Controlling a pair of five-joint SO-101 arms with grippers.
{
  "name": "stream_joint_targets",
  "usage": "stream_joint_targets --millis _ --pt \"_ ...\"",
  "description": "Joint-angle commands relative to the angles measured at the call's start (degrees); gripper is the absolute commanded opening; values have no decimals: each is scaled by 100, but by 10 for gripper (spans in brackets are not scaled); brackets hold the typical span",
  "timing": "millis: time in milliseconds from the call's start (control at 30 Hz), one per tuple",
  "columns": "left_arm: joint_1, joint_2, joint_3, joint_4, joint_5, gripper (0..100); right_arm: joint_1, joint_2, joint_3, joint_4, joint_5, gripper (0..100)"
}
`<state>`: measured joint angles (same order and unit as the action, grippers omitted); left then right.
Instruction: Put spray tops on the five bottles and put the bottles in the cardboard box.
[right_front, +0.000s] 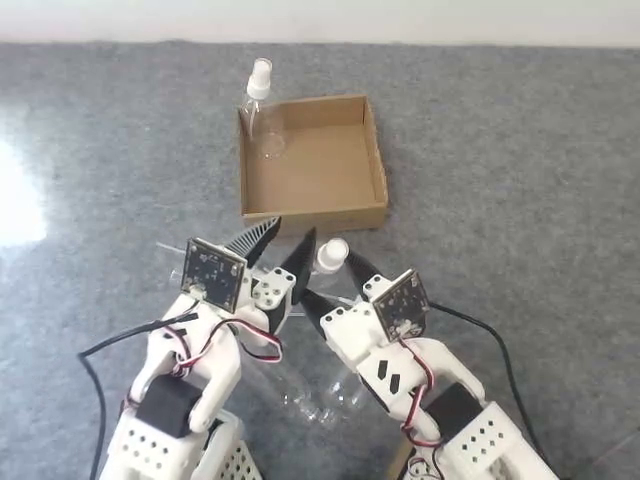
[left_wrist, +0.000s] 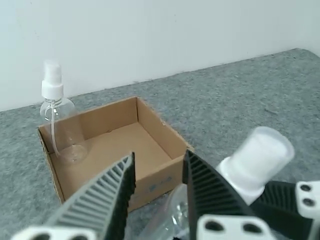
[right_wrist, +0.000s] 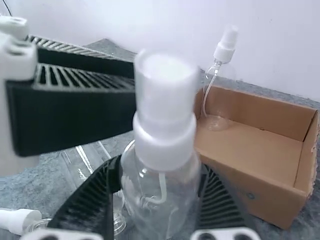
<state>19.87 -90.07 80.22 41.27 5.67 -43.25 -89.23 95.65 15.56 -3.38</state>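
Note:
A clear bottle with a white spray top (right_wrist: 161, 165) is tilted with my right gripper (right_wrist: 156, 207) shut on its body; the same bottle (right_front: 333, 254) and right gripper (right_front: 336, 280) are in front of the cardboard box (right_front: 312, 214). My left gripper (right_front: 279, 248) is open right beside it, and its two fingers (left_wrist: 116, 192) have nothing between them, with the capped bottle (left_wrist: 256, 159) just outside one finger. Another capped bottle (right_front: 262, 112) stands in the box's far left corner (left_wrist: 60, 125).
Several clear bottles without tops (right_front: 322, 392) lie on the grey carpet under the two arms. A loose spray top (right_wrist: 17, 220) lies by the right arm. The box floor (right_wrist: 250, 150) is bare apart from the corner bottle.

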Motion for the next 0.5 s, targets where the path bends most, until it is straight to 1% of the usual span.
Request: stream_joint_targets --millis 0,133,300,467 --pt "167 18 -4 70 -18 153 84 -119 123 -31 9 25" --pt "97 18 -13 70 -18 152 171 -119 123 -31 9 26" --pt "-466 18 -40 35 26 152 171 -119 123 -31 9 24" --pt "-1020 18 -242 70 484 156 180 -119 123 -22 9 24"
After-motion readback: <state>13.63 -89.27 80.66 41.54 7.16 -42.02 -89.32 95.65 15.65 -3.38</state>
